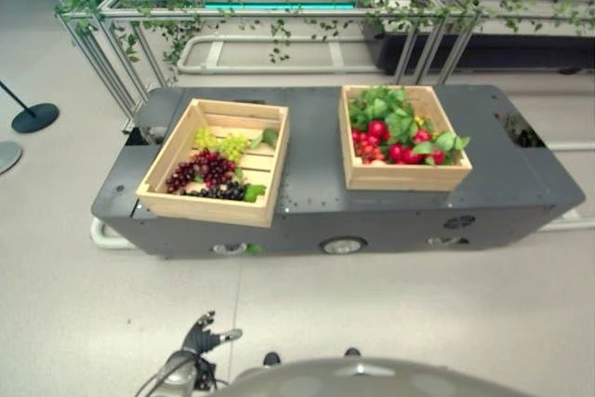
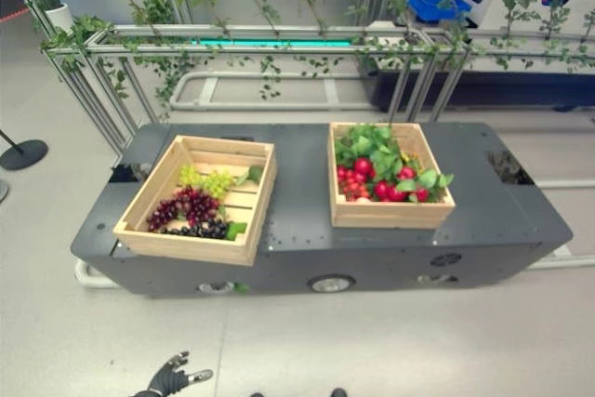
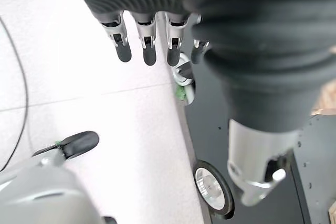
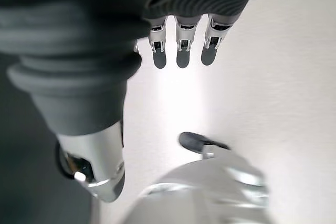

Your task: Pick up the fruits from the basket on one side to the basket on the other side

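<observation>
Carrier: we are facing a low dark counter (image 1: 316,188) that bears two wooden baskets, set well apart.
Left basket (image 1: 216,161): it is sitting near the counter's left end, turned askew, its front corner overhanging the front edge. It holds dark red grapes (image 1: 200,172), green grapes (image 1: 221,143) and a few leaves, with bare slats on its right half.
Right basket (image 1: 402,137): it is sitting square, towards the counter's right half and back from the front edge, heaped with red fruits (image 1: 390,144) under green leaves.
Left hand (image 3: 147,35): it is hanging low beside the counter's front wall, fingers straight and spread, holding nothing.
Right hand (image 4: 181,40): it is hanging over the floor, fingers straight and apart, holding nothing.
Stage: we are judging that both baskets holding fruit fits either fruit waiting to cross or fruit already carried over; the pictures are not settling which basket is the source.
Reach: whichever fruit we are taking, we are raising the hand clear above the basket wall, then coming down from above.
Grip: we are closing on a whole bunch or a single round fruit, not on loose leaves.
Risk: we are avoiding any push on the overhanging left basket, since it could tip off the front edge.
</observation>
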Robot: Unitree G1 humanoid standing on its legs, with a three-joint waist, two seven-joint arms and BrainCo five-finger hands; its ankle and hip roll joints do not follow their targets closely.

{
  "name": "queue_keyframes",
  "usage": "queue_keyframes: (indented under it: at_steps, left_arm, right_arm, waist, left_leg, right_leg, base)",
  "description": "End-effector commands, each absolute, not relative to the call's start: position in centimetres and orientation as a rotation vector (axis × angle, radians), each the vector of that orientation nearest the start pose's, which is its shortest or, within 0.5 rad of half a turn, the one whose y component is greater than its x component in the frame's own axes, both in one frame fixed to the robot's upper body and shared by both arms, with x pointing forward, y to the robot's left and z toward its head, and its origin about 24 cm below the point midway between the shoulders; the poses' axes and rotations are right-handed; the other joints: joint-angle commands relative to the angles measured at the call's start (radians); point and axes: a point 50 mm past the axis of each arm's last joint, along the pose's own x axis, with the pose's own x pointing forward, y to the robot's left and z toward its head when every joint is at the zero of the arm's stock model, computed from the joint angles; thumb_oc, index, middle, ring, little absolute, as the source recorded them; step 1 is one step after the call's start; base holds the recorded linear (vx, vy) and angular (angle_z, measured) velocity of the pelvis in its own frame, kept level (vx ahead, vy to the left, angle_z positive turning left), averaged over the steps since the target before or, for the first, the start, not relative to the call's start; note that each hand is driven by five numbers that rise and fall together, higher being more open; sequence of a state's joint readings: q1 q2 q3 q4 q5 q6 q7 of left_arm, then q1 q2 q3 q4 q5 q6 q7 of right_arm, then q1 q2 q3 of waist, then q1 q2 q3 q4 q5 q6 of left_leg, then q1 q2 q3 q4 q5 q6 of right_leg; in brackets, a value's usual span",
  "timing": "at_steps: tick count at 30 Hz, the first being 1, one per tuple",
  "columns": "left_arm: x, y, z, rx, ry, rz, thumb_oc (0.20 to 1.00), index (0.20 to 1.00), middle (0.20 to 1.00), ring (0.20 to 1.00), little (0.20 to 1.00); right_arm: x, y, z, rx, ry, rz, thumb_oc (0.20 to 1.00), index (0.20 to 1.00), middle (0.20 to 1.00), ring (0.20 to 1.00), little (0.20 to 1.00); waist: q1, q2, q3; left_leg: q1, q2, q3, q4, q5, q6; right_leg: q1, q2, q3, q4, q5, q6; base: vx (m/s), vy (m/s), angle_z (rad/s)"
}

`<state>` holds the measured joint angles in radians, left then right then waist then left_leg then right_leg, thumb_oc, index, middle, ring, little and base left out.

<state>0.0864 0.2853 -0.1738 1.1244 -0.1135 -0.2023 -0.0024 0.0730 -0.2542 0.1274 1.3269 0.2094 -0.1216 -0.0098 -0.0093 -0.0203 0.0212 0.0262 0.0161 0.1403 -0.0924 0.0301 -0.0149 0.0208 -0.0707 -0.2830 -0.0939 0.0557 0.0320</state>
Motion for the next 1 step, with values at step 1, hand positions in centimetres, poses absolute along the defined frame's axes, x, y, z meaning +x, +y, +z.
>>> queue_keyframes:
  at_steps: [1]
  left_arm:
    - [11.10,24.07,-14.77,0.243,0.988,0.056,1.000,1.000,1.000,1.000,1.000]
  right_arm:
    - [8.54,-24.74,-15.95,-0.133,1.179,-0.237,1.000,1.000,1.000,1.000,1.000]
  waist:
    - [0.021,-0.026,0.007]
  left_leg:
    - [0.022,-0.001,0.002,0.006,-0.057,-0.022]
  right_leg:
    - [0.039,-0.004,0.031,0.015,-0.088,0.078]
  base:
    - [0.00,0.000,0.00]
